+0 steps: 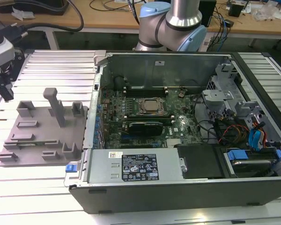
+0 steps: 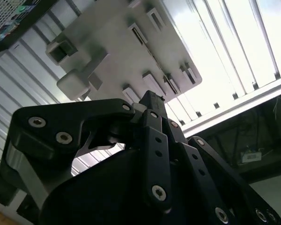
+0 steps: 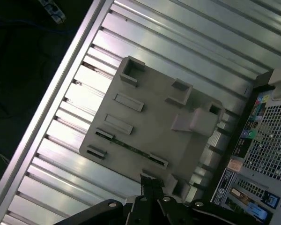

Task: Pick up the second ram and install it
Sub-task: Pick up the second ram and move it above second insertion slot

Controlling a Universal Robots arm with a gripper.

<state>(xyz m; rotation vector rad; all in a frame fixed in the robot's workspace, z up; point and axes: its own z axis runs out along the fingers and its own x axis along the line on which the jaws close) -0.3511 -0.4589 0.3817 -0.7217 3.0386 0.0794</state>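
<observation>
One second ram (image 3: 131,146) — apparently edge-up in the grey tray (image 3: 150,108) — is seen just beyond the closed, empty end effector (image 3: 151,179).

Matt grey plastic forms the holder tray (image 1: 42,140), at nine o'clock in the exterior view, on a desk (image 1: 56,65) of ribbed, brushed aluminium slats that catch a bright glare. The computer case (image 1: 154,65) at centre is dull bare sheet metal around a glossy green motherboard (image 1: 114,133). Its power supply (image 1: 103,164), at six o'clock, is satin grey metal with a paper label (image 1: 139,168). At twelve o'clock the arm (image 1: 182,18) pairs polished silver metal with smooth pale-blue plastic. In the second wrist view the gripper (image 2: 152,99) is matt black, studded with shiny metal screws (image 2: 37,122). The second ram (image 3: 131,147) shows a thin green circuit-board edge.
</observation>
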